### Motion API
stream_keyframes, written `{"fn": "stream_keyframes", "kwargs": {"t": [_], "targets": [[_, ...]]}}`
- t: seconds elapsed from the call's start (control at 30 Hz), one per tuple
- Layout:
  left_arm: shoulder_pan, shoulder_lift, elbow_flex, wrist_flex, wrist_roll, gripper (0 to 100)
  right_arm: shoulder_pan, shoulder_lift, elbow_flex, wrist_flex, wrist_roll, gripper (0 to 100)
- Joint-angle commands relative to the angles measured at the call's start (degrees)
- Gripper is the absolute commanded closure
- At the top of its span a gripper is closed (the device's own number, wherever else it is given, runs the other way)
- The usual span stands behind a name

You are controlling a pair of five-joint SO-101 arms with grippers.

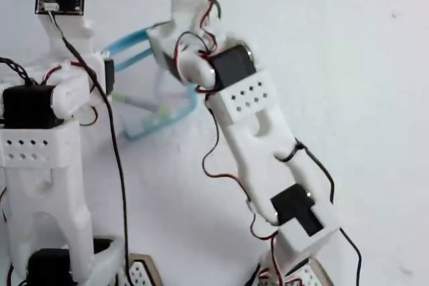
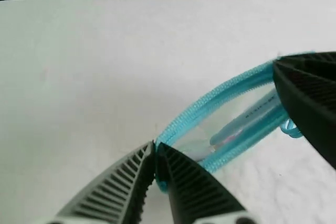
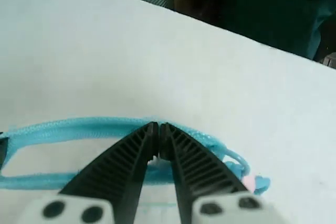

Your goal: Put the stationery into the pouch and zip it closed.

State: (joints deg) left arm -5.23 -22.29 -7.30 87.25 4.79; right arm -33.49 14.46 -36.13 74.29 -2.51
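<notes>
Pouch [image 1: 155,117] pinched at two spots
Our left gripper [image 2: 155,156] is clamped tight on its zip end, right gripper [image 3: 158,141] squeezed onto the zip edge; we see pens [image 2: 254,113] inside, white table [image 1: 348,85] underneath.

Your pouch [image 2: 236,109] has clear, glossy plastic walls edged with woven light-blue cloth zip tape [image 2: 207,103]. The left pincer [image 2: 155,148] and right pincer [image 3: 158,128] have dark, matt plastic fingers with ribbed faces. You see white, matt plastic arm shells [image 1: 251,95] over a white, matt, faintly grainy bench [image 2: 94,51].
</notes>
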Motion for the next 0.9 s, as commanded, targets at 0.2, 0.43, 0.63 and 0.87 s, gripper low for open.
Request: {"fn": "stream_keyframes", "kwargs": {"t": [0.2,0.43,0.63,0.87], "targets": [[0.31,0.75,0.18,0.53,-0.18,98,2.77,11.65,-23.65,26.95,4.04,98.1],[0.22,0.66,0.18,0.53,-0.09,98,3.3,9.27,-46.07,23.08,3.6,98.1],[0.04,0.66,0.18,0.53,-0.18,98,9.01,8.04,-58.2,19.3,3.6,98.1],[0.04,0.66,0.18,0.53,-0.18,98,16.48,10.68,-51.69,27.3,4.13,87.9]]}}
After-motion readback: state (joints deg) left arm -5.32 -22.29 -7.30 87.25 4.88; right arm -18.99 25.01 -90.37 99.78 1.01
